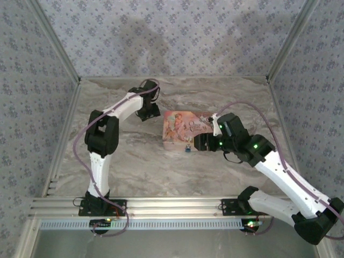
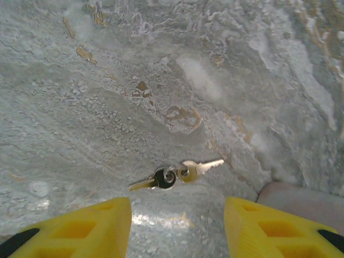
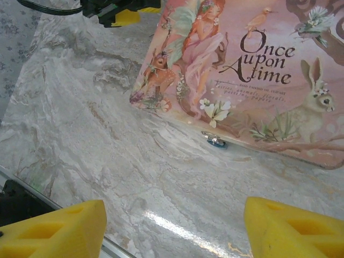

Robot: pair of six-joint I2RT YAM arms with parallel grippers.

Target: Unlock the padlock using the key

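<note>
Resting on the marble table (image 3: 102, 140), the padlock (image 3: 215, 141) lies against the near long edge of the pink box (image 3: 258, 75), touching or just beside it, roughly midway along that edge. It is a very small lock with a blue body and a silver metal top, far smaller than the box, whose lid bears a fairy, a rabbit and the words "Once Upon A time". Whether the shackle is latched cannot be told at this size.

The right gripper (image 3: 172, 231) sits on the near side of the box, facing the padlock, its yellow fingers (image 3: 54, 234) spread wide with nothing between them.

The keys (image 2: 173, 176), two joined by a small ring, one gold-toned and one with a dark head, lie flat on the table off the far-left corner of the box. The left gripper (image 2: 177, 226) hangs above them, fingers parted, pinching nothing.
</note>
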